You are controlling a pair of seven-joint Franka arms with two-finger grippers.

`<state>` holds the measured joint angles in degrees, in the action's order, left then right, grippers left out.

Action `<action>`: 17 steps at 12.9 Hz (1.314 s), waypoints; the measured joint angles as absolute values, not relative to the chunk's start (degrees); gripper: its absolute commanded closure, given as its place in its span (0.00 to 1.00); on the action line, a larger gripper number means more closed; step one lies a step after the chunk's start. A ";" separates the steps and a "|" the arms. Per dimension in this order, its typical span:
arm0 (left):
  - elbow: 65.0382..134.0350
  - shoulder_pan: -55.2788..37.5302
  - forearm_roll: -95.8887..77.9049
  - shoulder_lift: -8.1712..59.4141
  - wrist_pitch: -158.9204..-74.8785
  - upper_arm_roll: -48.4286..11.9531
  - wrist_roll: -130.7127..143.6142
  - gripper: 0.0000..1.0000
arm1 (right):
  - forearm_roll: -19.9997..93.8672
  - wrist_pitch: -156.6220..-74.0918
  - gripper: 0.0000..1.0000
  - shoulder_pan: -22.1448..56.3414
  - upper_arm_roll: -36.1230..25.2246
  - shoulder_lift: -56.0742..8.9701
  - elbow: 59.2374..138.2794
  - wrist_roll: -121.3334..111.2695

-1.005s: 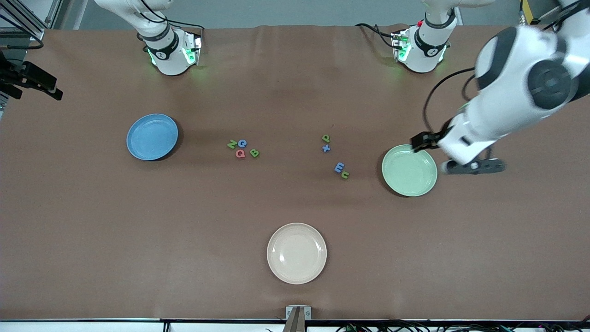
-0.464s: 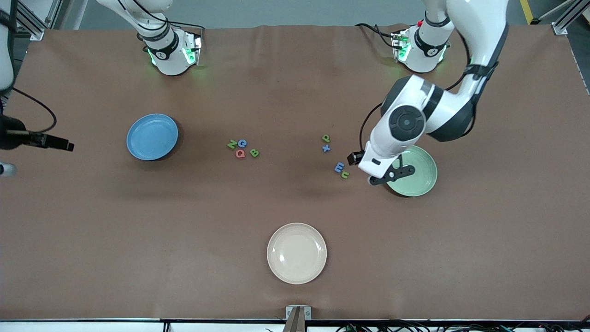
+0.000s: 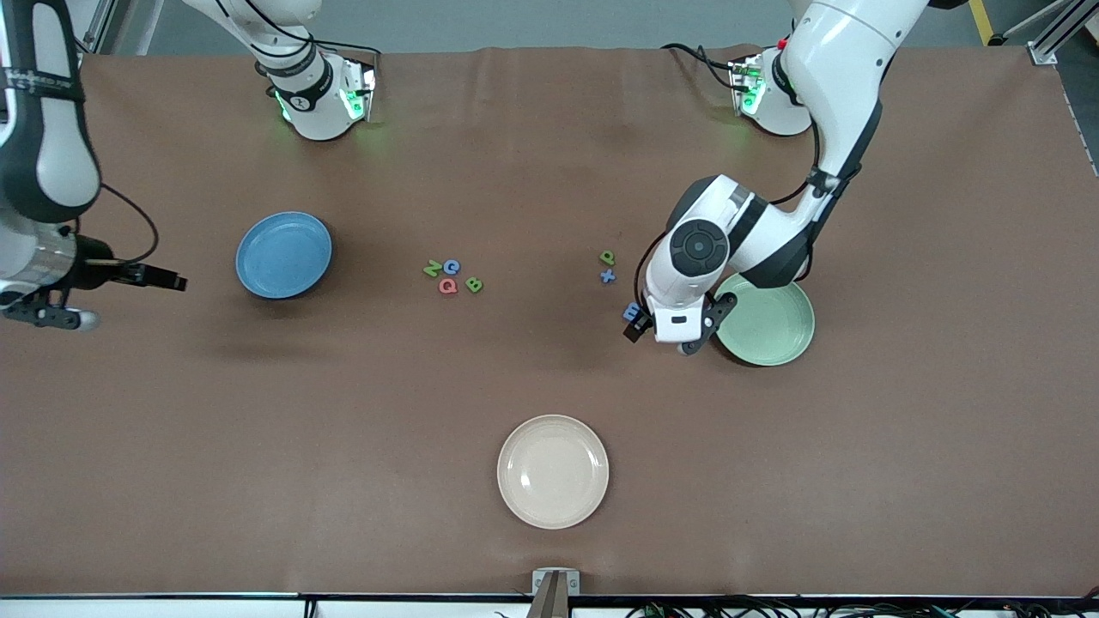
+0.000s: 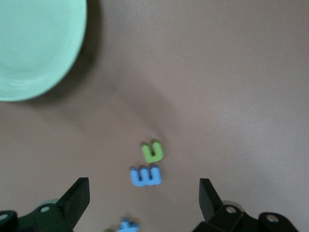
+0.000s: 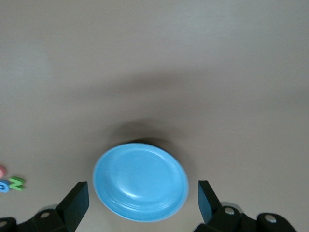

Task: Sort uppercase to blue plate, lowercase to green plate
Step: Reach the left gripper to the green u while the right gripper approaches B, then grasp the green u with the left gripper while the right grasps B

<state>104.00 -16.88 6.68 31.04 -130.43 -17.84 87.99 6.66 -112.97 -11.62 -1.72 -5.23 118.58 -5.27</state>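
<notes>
No foam letter (image 3: 448, 286) lies on the round blue plate (image 3: 283, 255) or pale green plate (image 3: 768, 322); left gripper (image 4: 144, 203) and right gripper (image 5: 143, 205) are spread, 6 o'clock.

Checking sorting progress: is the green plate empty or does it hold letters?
Empty. The green plate shows only bare surface in the front view; the blue m-like letter and green u-like letter lie on the table.

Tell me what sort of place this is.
Likely a robotics lab bench: two Franka arms bolted along a brown-covered table, foam letters laid out between a blue plate and a green plate.
</notes>
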 measured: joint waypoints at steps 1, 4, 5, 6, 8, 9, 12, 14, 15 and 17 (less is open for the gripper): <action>104.37 -16.86 6.75 31.88 -132.21 -17.80 89.97 0.00 | 7.34 -116.71 0.00 -9.95 -1.46 -3.47 122.84 -2.96; 104.94 -16.79 6.82 34.17 -134.88 -17.64 92.16 0.00 | 7.73 -123.01 0.00 1.73 -1.07 -0.11 130.02 14.13; 104.98 -16.78 6.82 34.78 -135.20 -17.63 92.61 0.00 | 7.69 -124.21 0.00 6.67 -0.86 0.26 130.53 21.22; 105.02 -16.80 6.90 35.29 -135.41 -17.62 93.19 0.00 | 7.63 -125.72 0.00 11.06 -0.66 0.33 130.65 27.09; 105.09 -16.87 8.71 36.16 -135.89 -17.65 94.97 0.03 | 7.60 -129.54 0.00 18.03 -0.51 -0.22 131.36 35.99; 105.11 -16.91 9.91 36.63 -136.55 -17.66 96.07 0.06 | 7.60 -131.72 0.00 20.29 -0.51 -1.21 131.88 38.32; 105.12 -16.95 11.58 37.86 -138.28 -17.66 97.45 0.18 | 7.69 -139.85 0.00 25.15 -0.57 -7.37 132.41 42.74; 105.12 -16.95 11.87 38.00 -138.46 -17.66 97.68 0.27 | 7.69 -142.51 0.00 27.58 -0.57 -10.76 131.89 44.87; 105.12 -16.96 11.92 38.02 -138.47 -17.67 97.75 0.31 | 7.74 -142.86 0.00 28.82 -0.60 -11.83 130.96 46.00; 105.13 -16.99 11.95 38.26 -138.47 -17.67 97.99 0.36 | 7.82 -142.83 0.02 31.43 -0.60 -13.40 128.49 52.19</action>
<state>105.13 -16.99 11.95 38.26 -138.47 -17.67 97.99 7.82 -142.83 31.43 -0.60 -13.40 128.49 52.19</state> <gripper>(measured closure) 0.304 0.000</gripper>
